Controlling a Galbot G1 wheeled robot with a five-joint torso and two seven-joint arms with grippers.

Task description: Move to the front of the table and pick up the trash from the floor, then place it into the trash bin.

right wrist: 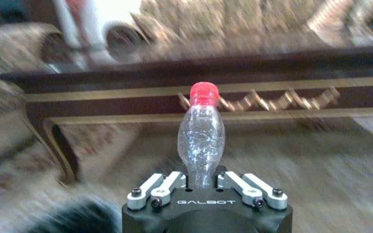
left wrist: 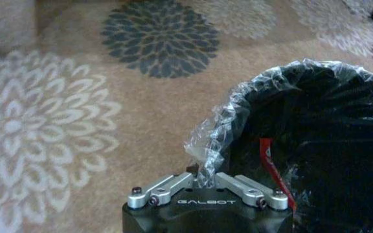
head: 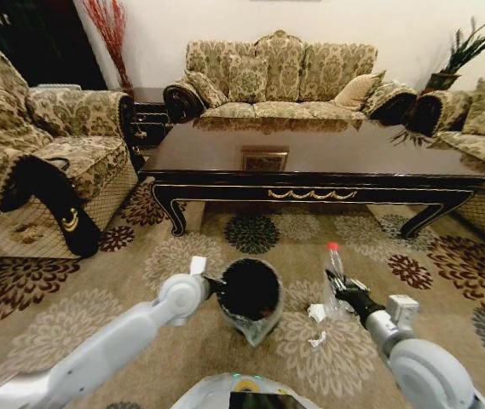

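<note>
- Standing before the long dark bench (head: 327, 162), the robot has both arms stretched low over the flowered carpet floor (head: 97, 290).
- Its left tool (head: 217, 284) is pressed together on the rim of the black trash bin (head: 251, 294), pinching the thin plastic liner (left wrist: 215, 131) at the left edge; the left wrist view shows the crinkled film caught between the silver fingers (left wrist: 235, 183).
- That bin looks lifted and tipped, its mouth turned toward the robot, with a red strip (left wrist: 274, 170) lying inside against the dark wall.
- Its right tool (head: 337, 285) pinches the middle of a clear, crumpled plastic bottle (head: 334, 273) with a red cap (head: 333, 246); the bottle stands roughly upright, just beside the bin on the robot's right.
- From the right wrist, the bottle (right wrist: 201, 141) rises straight from between the fingers (right wrist: 238, 182), with the bench's gold scroll trim (right wrist: 271, 99) behind it.
- Two white paper scraps (head: 317, 313) lie on the carpet between bin and right arm, one just beside the bottle, the other (head: 317, 341) a little nearer the robot.
</note>
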